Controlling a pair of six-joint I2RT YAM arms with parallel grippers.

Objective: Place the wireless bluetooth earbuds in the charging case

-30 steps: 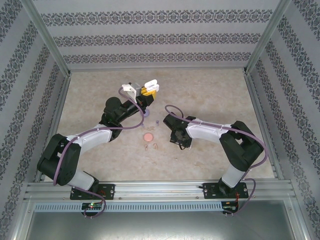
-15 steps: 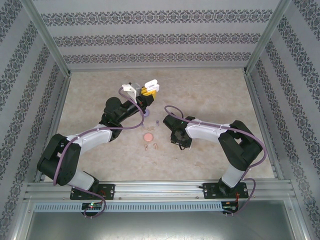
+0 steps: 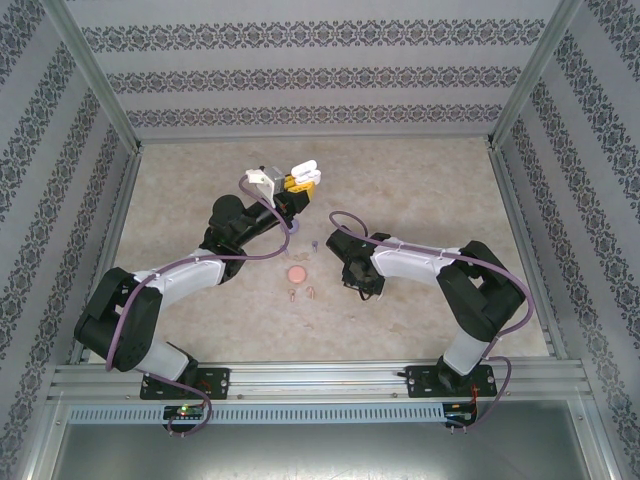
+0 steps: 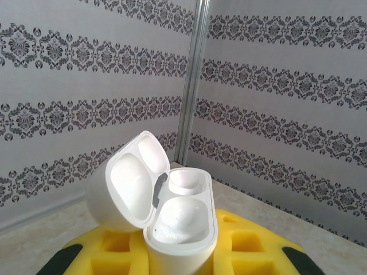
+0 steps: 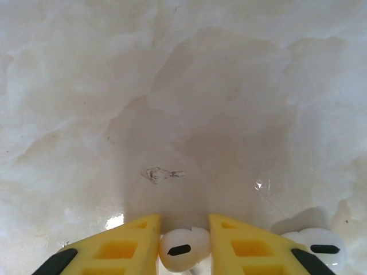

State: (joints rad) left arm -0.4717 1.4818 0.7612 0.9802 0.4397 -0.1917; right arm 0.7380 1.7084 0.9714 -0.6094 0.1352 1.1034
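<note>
My left gripper (image 3: pixel 297 181) is raised above the far middle of the table, shut on a white charging case (image 4: pixel 179 226). The case's lid (image 4: pixel 123 186) hangs open to the left, and both wells look empty. My right gripper (image 3: pixel 362 286) is down at the table right of centre. In the right wrist view one white earbud (image 5: pixel 182 250) sits between the yellow fingers (image 5: pixel 129 243), which are not yet closed on it. A second white earbud (image 5: pixel 319 250) lies on the table just right of the gripper (image 5: pixel 183 240).
A round pink case (image 3: pixel 297 272) lies at the table's middle with two pinkish earbuds (image 3: pixel 301 293) just in front of it. A purplish earbud (image 3: pixel 314 244) and a purplish case (image 3: pixel 292 228) lie near the left arm. Patterned walls and metal posts enclose the table.
</note>
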